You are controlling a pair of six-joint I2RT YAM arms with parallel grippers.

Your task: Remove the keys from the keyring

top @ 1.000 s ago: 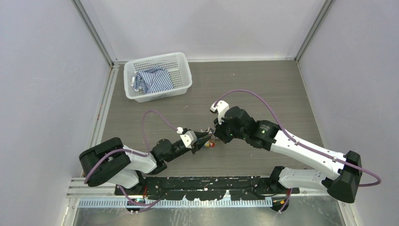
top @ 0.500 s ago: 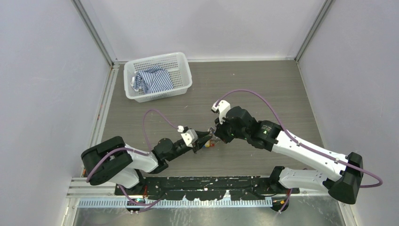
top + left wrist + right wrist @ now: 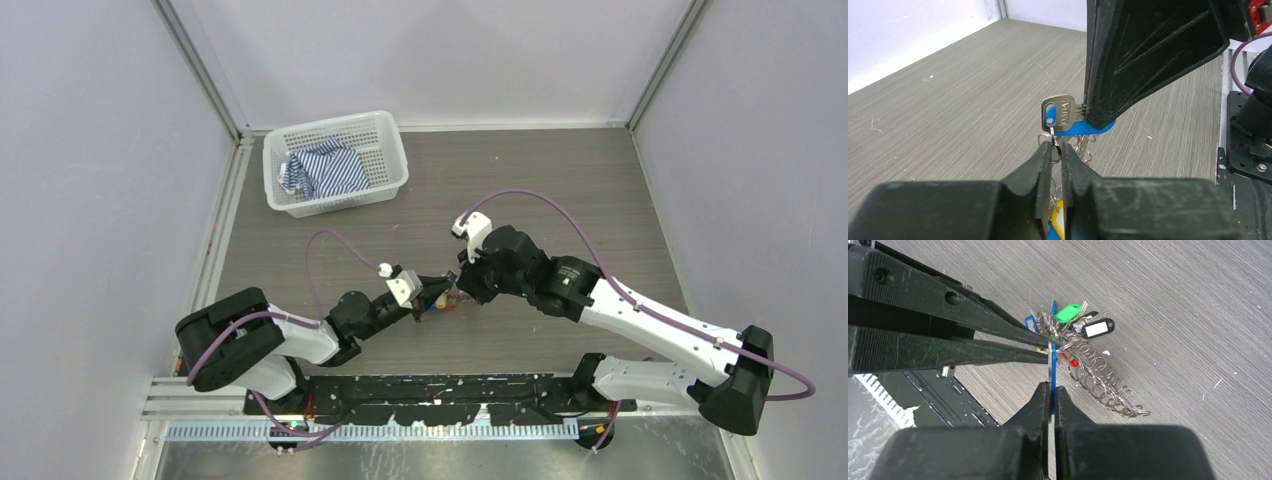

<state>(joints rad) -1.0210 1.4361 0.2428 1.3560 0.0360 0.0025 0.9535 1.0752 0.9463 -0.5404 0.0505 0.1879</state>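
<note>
My right gripper [image 3: 1051, 390] is shut on a silvery key [image 3: 1058, 111] and the blue tag [image 3: 1083, 129] behind it, holding them well above the table. A small wire ring [image 3: 1054, 150] hangs from that key's hole, and my left gripper [image 3: 1056, 150] is pinched shut on it. The two grippers meet tip to tip at mid-table: left [image 3: 432, 295], right [image 3: 452, 292]. Below them lies the bunch of keys [image 3: 1063, 325] with green [image 3: 1068, 313], white [image 3: 1097, 328] and red [image 3: 1073, 362] tags. The large keyring cannot be made out in the bunch.
A row of several small split rings [image 3: 1103, 380] trails across the table from the bunch. A white mesh basket [image 3: 385, 135] holding a striped cloth [image 3: 325, 170] stands at the back left. The arms' black base rail [image 3: 440, 395] runs along the near edge.
The left gripper has crept a little forward toward the right gripper, and its jaws have narrowed onto the small ring. The right gripper has kept its grip and barely shifted.
</note>
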